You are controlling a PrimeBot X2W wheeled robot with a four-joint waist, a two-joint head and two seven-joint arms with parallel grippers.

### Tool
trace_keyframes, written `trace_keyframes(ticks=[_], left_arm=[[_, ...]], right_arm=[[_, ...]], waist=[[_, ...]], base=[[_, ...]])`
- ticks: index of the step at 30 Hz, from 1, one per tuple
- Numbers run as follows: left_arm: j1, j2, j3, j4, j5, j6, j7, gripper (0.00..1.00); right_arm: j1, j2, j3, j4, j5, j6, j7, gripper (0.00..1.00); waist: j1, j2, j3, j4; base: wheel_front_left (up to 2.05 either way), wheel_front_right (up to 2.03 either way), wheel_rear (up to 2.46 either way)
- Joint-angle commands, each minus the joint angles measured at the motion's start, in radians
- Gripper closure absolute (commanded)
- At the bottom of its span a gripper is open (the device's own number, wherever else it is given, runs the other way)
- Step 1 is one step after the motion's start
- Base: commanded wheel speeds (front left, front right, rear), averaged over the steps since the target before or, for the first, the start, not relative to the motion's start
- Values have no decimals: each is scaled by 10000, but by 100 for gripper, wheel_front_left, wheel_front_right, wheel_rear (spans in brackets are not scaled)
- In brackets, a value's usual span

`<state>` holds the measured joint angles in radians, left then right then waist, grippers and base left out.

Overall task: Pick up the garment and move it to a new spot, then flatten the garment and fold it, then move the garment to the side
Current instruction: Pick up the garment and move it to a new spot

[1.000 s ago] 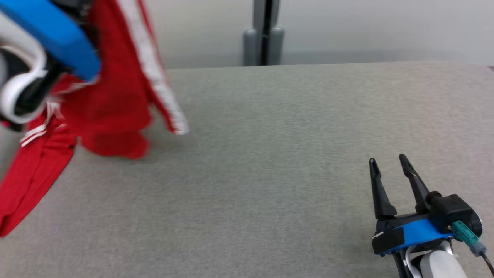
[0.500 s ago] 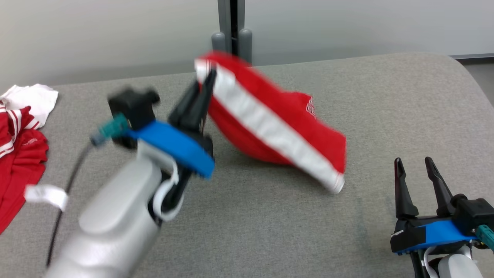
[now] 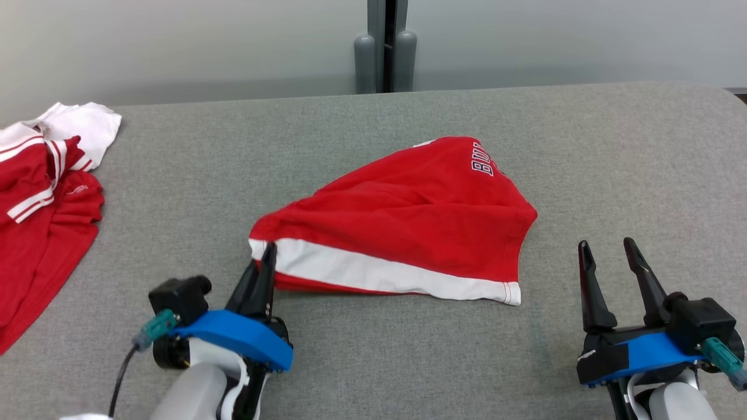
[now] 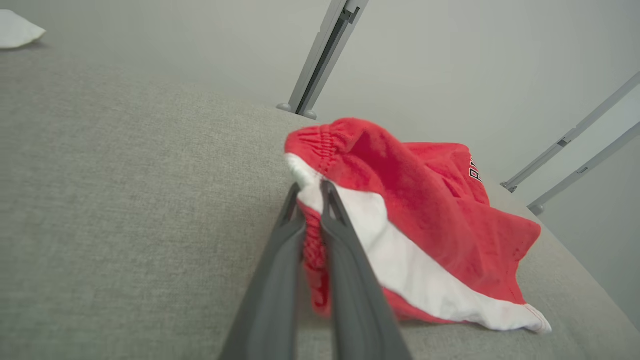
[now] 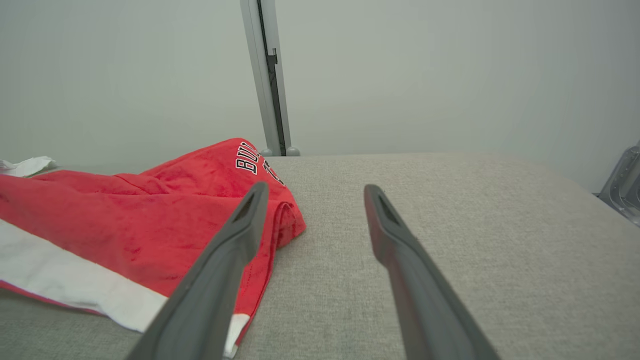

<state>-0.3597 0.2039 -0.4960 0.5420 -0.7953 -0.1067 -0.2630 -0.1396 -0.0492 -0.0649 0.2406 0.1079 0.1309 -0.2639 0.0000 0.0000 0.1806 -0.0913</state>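
While my left gripper (image 3: pixel 268 252) is pinching a corner of the red garment (image 3: pixel 408 210) lying on the bench (image 3: pixel 373 361), my right gripper (image 3: pixel 605 242) is hovering open; flattening and folding are looking undone.

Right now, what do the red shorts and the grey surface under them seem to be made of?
The shorts: soft knit cloth, perhaps cotton, matte; it creases loosely and looks fuzzy, with a gathered elastic waistband. The surface: seemingly a woven grey fabric cover, matte, with a fine speckled weave; what lies beneath is hidden.
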Motion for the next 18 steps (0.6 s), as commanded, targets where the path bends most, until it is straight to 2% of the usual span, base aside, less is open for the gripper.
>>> trace_keyframes(ticks=[1,4,5,7,8,9,18], left_arm=[[241,-128,163,54,126,-70,-25,100],[599,-455,542,142,540,-175,-24,100],[727,-553,658,160,655,-186,-26,78],[963,-734,903,166,886,-213,-25,42],[1043,-769,957,168,1063,-231,-25,6],[1108,-800,1033,168,1220,-244,-25,0],[1520,-733,2088,-682,2763,-244,-26,0]], right_arm=[[-79,-22,26,33,-27,-3,-10,0],[-66,-21,96,113,-54,-3,-10,0],[-53,-21,123,141,-61,-3,-10,0],[-25,-22,171,199,-90,-3,-10,0],[-8,-21,193,238,-106,-3,-10,0],[5,-21,213,272,-103,-3,-10,0],[-34,-21,253,502,-361,-3,-10,0]], waist=[[0,0,-33,13],[0,0,-115,41],[0,0,-146,44],[0,0,-202,44],[0,0,-232,43],[0,0,-261,41],[0,0,-635,139]], base=[[0,0,0],[0,0,0],[0,0,0],[0,0,0],[0,0,0],[0,0,0],[0,0,0]])
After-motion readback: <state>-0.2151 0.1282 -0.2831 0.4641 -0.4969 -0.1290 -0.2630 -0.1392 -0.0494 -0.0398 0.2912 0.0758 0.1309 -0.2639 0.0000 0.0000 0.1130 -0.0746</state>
